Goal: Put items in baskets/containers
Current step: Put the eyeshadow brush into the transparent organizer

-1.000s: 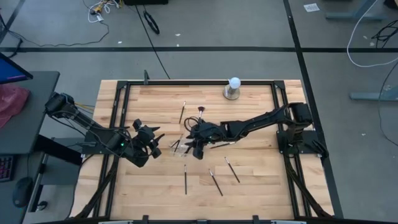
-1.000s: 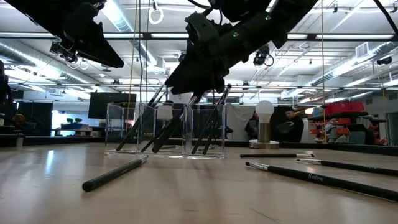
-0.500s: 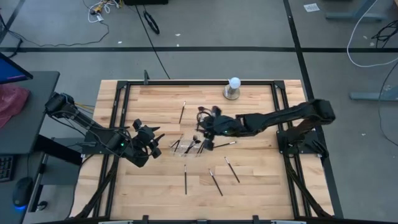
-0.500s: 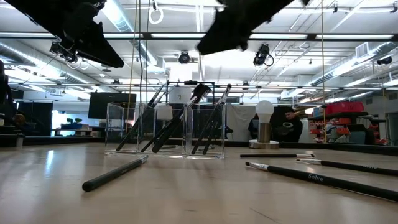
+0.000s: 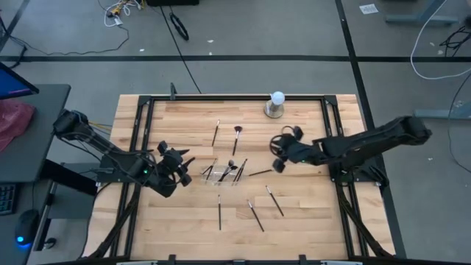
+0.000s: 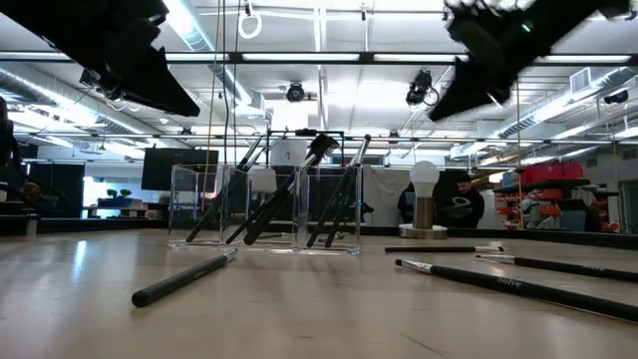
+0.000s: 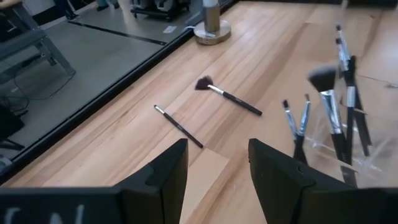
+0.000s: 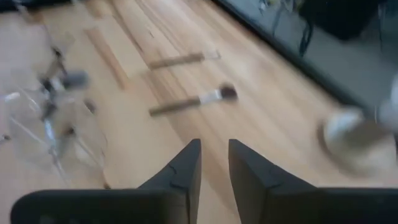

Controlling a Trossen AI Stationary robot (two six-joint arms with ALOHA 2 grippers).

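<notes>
High view, taken as a clock face with the middle of the wooden slat table [image 5: 176,221] as its centre: the small clear plastic rectangular container [image 5: 223,171] stands almost at the centre, with several thin dark-handled makeup brushes [image 5: 232,168] leaning upright inside it. The left gripper [image 5: 184,166] hangs just beside the container at about 9 o'clock; the left wrist view shows its jaws standing moderately apart with nothing between them, looking past the container toward a dark fan-headed brush [image 7: 227,96] and a slim dark brush [image 7: 178,125] lying flat on the boards. The right gripper [image 5: 278,152] is held above the table toward 3 o'clock, apart from the container; in the right wrist view its jaws stand narrow, with only a thin gap and nothing in it. Loose brushes lie on the wood: two around 12 o'clock [image 5: 215,133], one just right of the container [image 5: 259,172], and three down toward 5 and 6 o'clock [image 5: 255,215]. A white ball on a round metal base [image 5: 275,104] sits at the far edge near 1 o'clock. Low view shows the container [image 6: 264,209] with its brushes slanting up past the rim, a dark brush [image 6: 184,276] lying in front of it, and both arms raised clear of the table surface.
</notes>
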